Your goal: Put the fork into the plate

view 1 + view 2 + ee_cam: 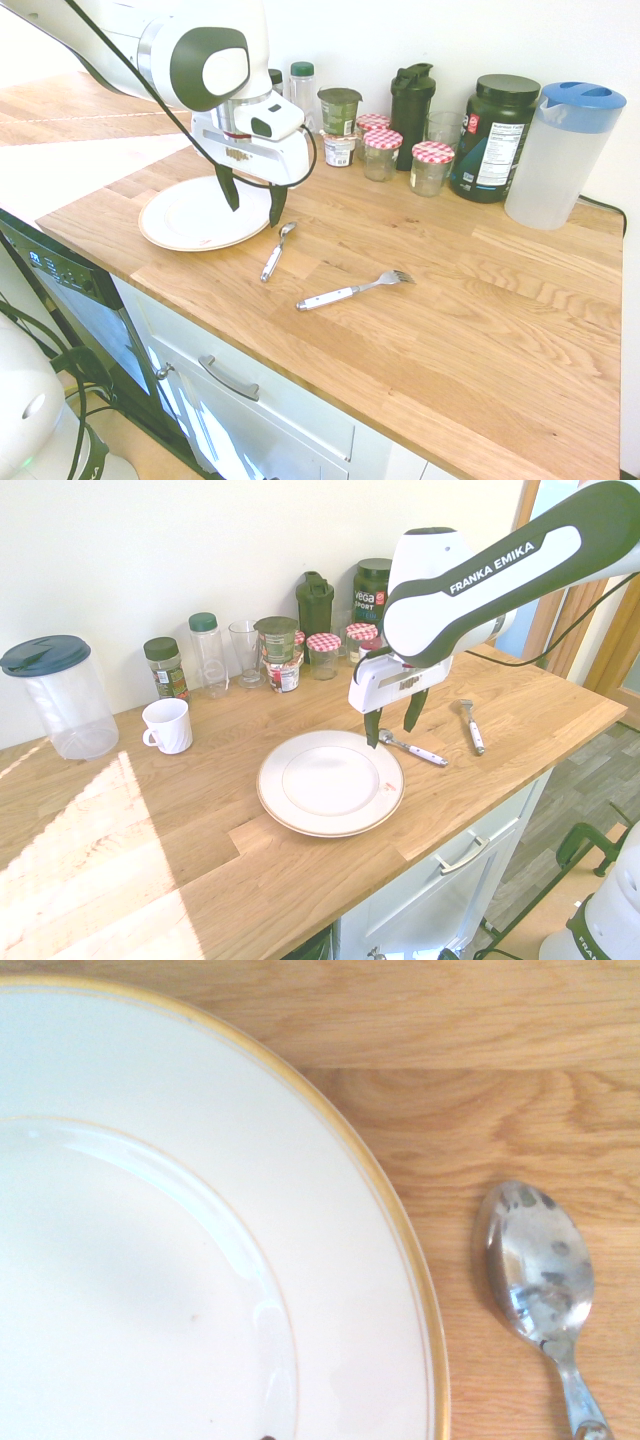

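Fork [352,291] lies flat on the wooden countertop [480,330], white handle toward the counter's front edge, tines pointing toward the back wall; well apart from the plate [175,225] and not touching it. In the second exterior view the fork [471,726] sits beyond the spoon. Spoon [276,252] lies between fork and plate, its bowl just beside the plate's rim – wrist view shows the spoon bowl [535,1265] close to the gold-edged rim of the plate [330,1260] but clear of it. Plate is white, shallow, nothing in it; small reddish mark near its edge. Gripper [252,200] hangs over the plate's rim on the spoon side, fingers spread apart and holding nothing. Countertop is light oak planking over white cabinet fronts with a metal drawer handle [230,378]; sunlight falls across one end of it. Along the white wall – a clear pitcher with blue lid [562,150], a dark green supplement tub [495,135], a black shaker bottle [411,100], jars with red-checked lids [432,165], a drinking glass [244,652]. A white mug [168,725] stands out from the wall, near the pitcher
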Controlling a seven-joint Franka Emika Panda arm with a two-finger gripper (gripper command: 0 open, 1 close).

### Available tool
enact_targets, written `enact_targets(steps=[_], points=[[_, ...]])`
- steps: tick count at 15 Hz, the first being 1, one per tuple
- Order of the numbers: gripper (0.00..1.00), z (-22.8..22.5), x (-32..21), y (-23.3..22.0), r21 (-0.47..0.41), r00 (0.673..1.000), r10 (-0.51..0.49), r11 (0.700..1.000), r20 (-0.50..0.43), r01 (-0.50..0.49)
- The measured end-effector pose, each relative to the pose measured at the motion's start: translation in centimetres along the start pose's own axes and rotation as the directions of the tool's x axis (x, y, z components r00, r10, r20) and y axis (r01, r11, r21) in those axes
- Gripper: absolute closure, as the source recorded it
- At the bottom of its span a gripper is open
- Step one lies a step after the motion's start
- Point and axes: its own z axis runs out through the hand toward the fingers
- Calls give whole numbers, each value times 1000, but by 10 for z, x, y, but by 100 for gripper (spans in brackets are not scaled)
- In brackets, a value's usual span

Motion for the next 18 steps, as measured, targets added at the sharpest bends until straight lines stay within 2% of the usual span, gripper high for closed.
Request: enact_targets(steps=[3,6,11,18], points=[[0,5,4,0,-8,999,40,999,8,-40],[0,3,5,4,-7,988,157,988,1,-157],[0,1,-6,44,4,929,370,929,-16,-370],[0,-7,27,101,32,845,533,845,34,-534]])
